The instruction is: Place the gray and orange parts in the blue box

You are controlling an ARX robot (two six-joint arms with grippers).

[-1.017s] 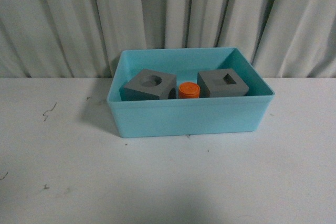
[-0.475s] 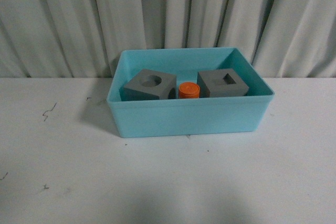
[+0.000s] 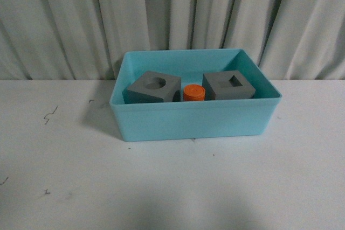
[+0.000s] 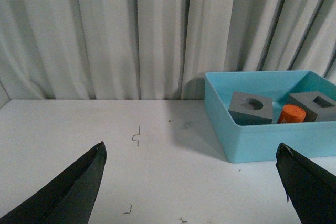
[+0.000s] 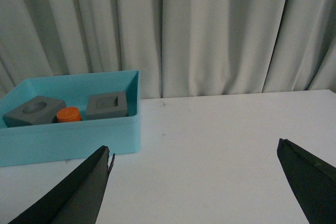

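Left gripper: its two dark fingers are standing wide apart, released and carrying nothing, hovering over the white table well to the left of the box.

Right gripper: it is likewise spread open and empty, hanging over bare table to the right of the box.

Blue box: it is sitting on the table in front of the curtain, its long axis running left to right across the robot's view, open side facing up.

Gray cube with round hole: it is lying inside the box toward the left end, hole facing up, turned so one corner is pointing toward the robot; it may be tilting slightly, though the near wall is hiding its base.

Orange cylinder: it is standing upright in the box between the two cubes, axis vertical, flat end up.

Gray cube with square hole: it is resting inside toward the right end, hole facing up, also turned a little off square.

Step in hand: all three parts are already sitting in the box, so the task is looking finished.

Doing it well: both arms should be staying clear and high, avoiding the box rim so nothing gets nudged or tipped.
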